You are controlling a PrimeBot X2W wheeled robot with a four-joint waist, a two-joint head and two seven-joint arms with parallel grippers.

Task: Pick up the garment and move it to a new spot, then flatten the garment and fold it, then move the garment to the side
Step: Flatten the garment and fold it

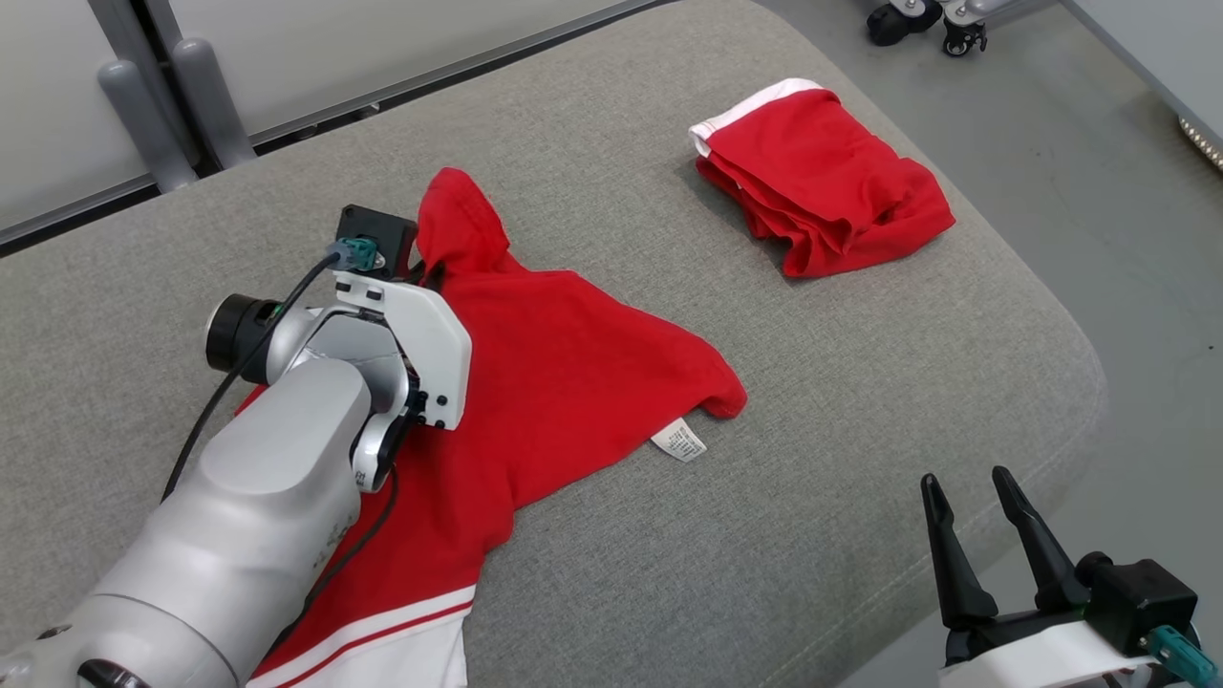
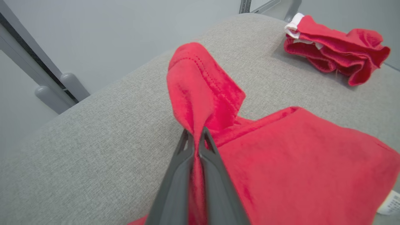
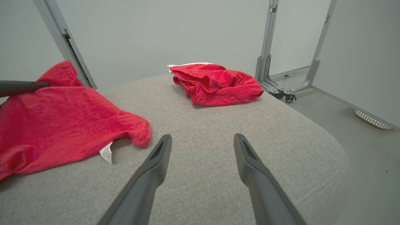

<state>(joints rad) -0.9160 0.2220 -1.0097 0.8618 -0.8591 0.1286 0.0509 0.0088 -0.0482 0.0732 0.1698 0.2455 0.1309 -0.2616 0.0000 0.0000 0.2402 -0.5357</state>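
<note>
Left tool (image 2: 196, 133) clamps a thin fold of the red cotton garment (image 1: 564, 382); lifting could slip it. Right tool (image 1: 960, 480) gapes, empty.

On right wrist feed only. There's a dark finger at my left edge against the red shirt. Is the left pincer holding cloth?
Observer: Yes. The left wrist view shows the left pincer shut on a pinched fold of the red shirt, with cloth running between its fingers.
Operator: Which part of the shirt?
Observer: In the head view it's the end farthest from the robot, which looks like a sleeve. The rest lies spread on the grey cushion.
Operator: Any white on it besides the label?
Observer: Yes. In the head view there are white stripes at the shirt's edge nearest the robot, partly under the left arm.
</note>
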